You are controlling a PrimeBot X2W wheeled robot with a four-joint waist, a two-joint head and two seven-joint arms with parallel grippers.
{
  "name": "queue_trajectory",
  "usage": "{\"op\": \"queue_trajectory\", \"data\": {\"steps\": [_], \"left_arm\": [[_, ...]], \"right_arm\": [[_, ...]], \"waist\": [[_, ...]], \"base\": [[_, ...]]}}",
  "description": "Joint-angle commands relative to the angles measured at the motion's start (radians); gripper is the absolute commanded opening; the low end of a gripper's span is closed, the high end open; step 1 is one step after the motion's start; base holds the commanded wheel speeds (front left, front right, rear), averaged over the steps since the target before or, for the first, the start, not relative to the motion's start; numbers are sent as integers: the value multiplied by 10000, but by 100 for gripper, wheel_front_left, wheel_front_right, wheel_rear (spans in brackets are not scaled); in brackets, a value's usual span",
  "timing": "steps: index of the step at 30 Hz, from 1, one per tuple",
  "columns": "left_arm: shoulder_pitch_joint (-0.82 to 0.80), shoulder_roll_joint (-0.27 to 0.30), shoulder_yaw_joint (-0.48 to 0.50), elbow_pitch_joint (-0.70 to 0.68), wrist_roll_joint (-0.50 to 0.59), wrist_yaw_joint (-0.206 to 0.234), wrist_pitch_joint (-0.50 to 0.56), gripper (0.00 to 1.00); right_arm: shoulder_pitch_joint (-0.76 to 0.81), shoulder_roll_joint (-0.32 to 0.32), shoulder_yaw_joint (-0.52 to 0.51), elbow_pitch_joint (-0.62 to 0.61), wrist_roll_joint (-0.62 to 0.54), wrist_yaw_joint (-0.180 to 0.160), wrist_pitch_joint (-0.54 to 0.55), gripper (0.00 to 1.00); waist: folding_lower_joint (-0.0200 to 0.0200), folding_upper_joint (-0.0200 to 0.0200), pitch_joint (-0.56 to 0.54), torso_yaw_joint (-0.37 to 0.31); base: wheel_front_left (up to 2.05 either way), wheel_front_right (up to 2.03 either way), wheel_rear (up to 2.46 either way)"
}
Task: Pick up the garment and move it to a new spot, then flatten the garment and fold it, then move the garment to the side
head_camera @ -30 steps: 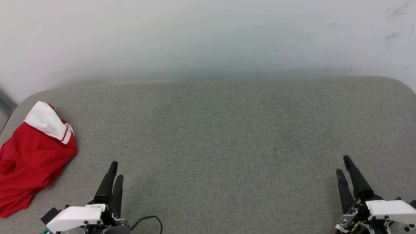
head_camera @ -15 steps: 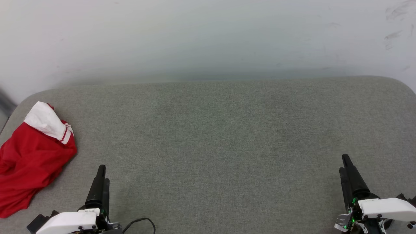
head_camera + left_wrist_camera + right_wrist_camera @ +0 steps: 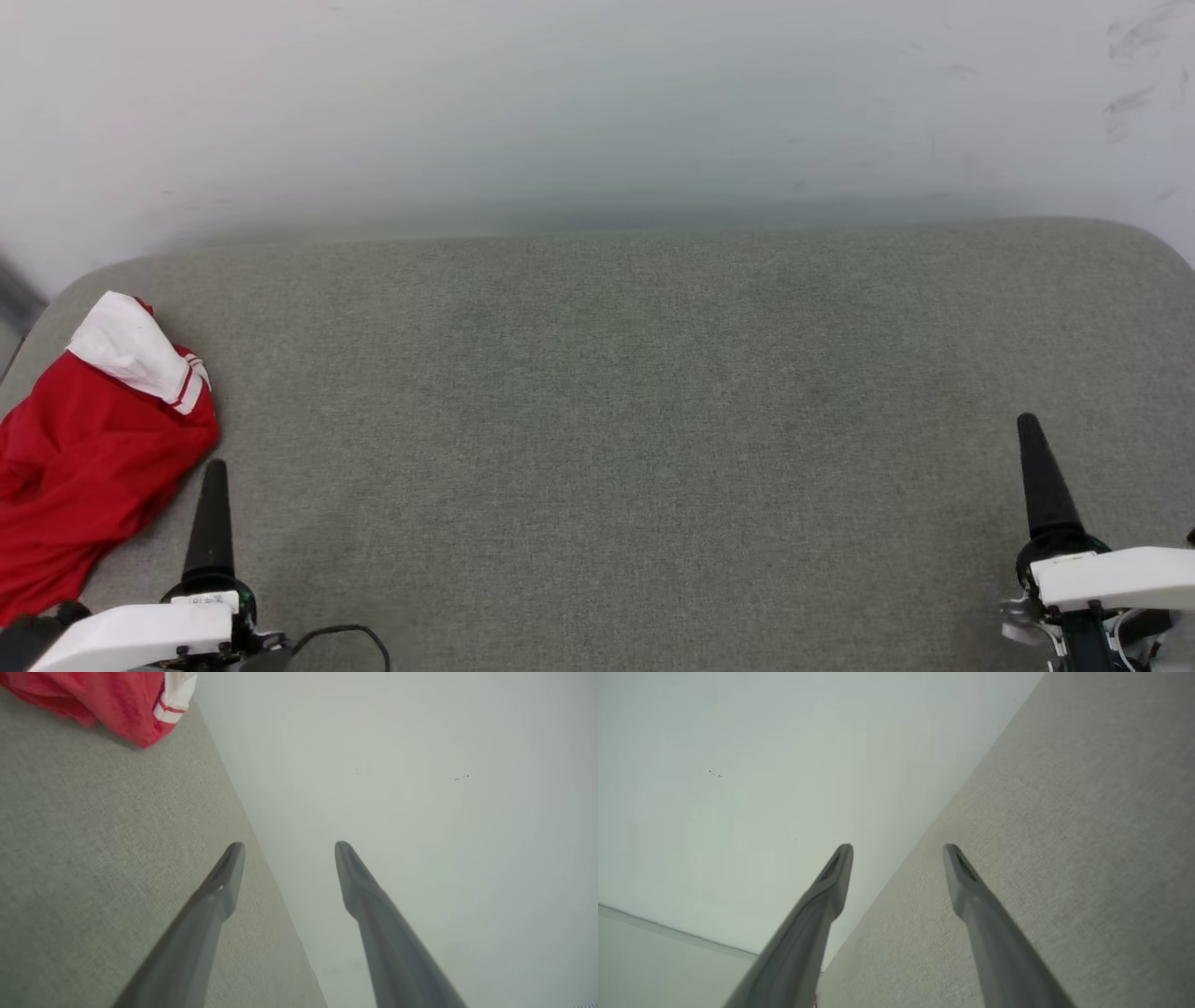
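Left pincer [image 3: 289, 847] and right pincer [image 3: 899, 847] both spread wide, empty. Crumpled red jersey [image 3: 84, 467] sits at worktop [image 3: 597, 420] edge; a shallow one-layer pinch could drag it off.

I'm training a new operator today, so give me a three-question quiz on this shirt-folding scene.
1. True or false: the garment lies spread flat in the middle of the grey surface.
2. Which is nearer the garment? A) left claw B) right claw
3. Fill in: both claws are ____ and hold nothing.
Key: 1 false, it lies bunched at the surface's left edge; 2 A; 3 open.
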State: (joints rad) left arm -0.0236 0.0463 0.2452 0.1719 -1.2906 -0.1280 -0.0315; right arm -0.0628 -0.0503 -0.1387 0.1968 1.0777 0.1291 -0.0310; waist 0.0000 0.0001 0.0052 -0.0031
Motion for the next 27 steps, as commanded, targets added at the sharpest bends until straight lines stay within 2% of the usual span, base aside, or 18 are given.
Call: {"op": "queue_trajectory", "data": {"steps": [1, 9, 16, 20, 27], "left_arm": [[-80, 34, 184, -350, 487, -19, -109, 100], [-62, 35, 212, -1372, 2475, 145, -387, 100], [244, 37, -694, -2209, 4091, 296, -623, 100], [362, 37, -1146, -2418, 4946, 333, -714, 100], [530, 39, -2058, -2581, 6999, 755, -921, 100]], "right_arm": [[-283, -8, -36, -396, -607, 18, -106, 100], [-300, -7, 329, -1466, -3218, 19, -392, 100], [-272, -6, 692, -2004, -5139, 20, -622, 100], [-239, -6, 756, -2078, -5819, 20, -719, 100], [-138, -5, 797, -1952, -7234, 21, -924, 100]], "waist": [[0, -1, 9, -1], [0, -1, 63, -16], [0, -1, 71, -30], [0, -1, 73, -38], [0, -1, 82, -67]], "base": [[0, 0, 0], [0, 0, 0], [0, 0, 0], [0, 0, 0], [0, 0, 0]]}}
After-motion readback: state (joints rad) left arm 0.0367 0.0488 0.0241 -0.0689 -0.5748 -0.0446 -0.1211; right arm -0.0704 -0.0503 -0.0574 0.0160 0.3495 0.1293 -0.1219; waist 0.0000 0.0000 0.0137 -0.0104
